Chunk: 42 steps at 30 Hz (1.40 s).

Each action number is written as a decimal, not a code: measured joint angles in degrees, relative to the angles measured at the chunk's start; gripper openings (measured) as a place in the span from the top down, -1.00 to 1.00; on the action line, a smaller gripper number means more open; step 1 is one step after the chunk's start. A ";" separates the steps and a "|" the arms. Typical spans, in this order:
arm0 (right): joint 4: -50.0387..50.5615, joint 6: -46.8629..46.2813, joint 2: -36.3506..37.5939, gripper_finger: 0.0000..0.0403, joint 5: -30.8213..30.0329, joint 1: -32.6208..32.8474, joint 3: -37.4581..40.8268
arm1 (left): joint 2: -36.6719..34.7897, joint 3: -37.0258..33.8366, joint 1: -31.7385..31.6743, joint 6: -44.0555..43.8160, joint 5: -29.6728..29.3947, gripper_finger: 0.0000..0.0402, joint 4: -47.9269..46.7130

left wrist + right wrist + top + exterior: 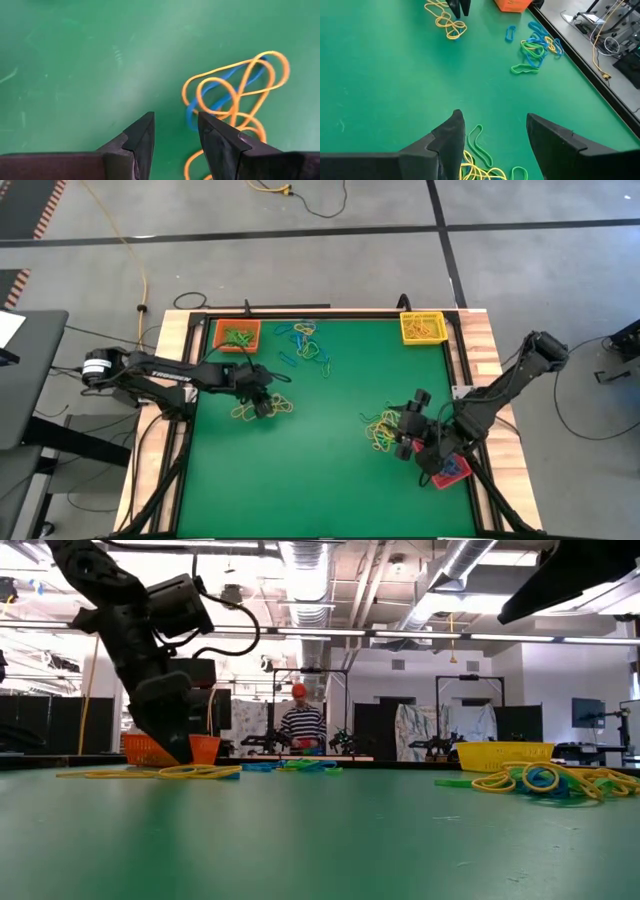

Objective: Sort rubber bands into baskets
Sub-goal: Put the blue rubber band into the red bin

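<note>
On the green mat [320,470] lie three heaps of rubber bands: yellow and blue ones [270,406] at the left, blue and green ones [306,344] at the far middle, yellow and green ones [380,430] at the right. The orange basket [238,335] holds green bands, and the yellow basket [422,327] stands at the far right. The red basket [455,471] is partly hidden under my right arm. My left gripper [175,132] is open, pointing down beside the yellow and blue bands [235,90]. My right gripper [492,132] is open above the right heap [477,165].
Wooden table borders [480,345] run along both sides of the mat. A yellow cable [140,270] lies on the floor beyond the table. In the low view a person [300,722] stands far back in the room. Bare mat fills the near middle.
</note>
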State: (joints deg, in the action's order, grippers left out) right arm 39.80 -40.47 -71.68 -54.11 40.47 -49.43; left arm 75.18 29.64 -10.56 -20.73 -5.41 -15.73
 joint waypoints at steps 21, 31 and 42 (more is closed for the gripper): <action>-1.13 0.00 -3.97 -0.18 1.64 -0.44 0.04 | 5.52 2.04 1.49 6.44 -2.13 0.94 2.90; -1.28 0.50 -6.14 -0.18 1.51 -2.05 0.04 | -3.19 6.43 2.64 8.07 -5.03 1.00 -6.33; -10.64 7.91 -6.43 -0.18 1.31 -3.85 0.04 | -10.85 8.34 7.30 10.82 -14.79 1.00 -2.52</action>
State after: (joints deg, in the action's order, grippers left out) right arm 29.17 -32.56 -78.11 -52.80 36.62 -49.39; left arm 64.32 37.98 -3.26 -9.92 -20.20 -18.24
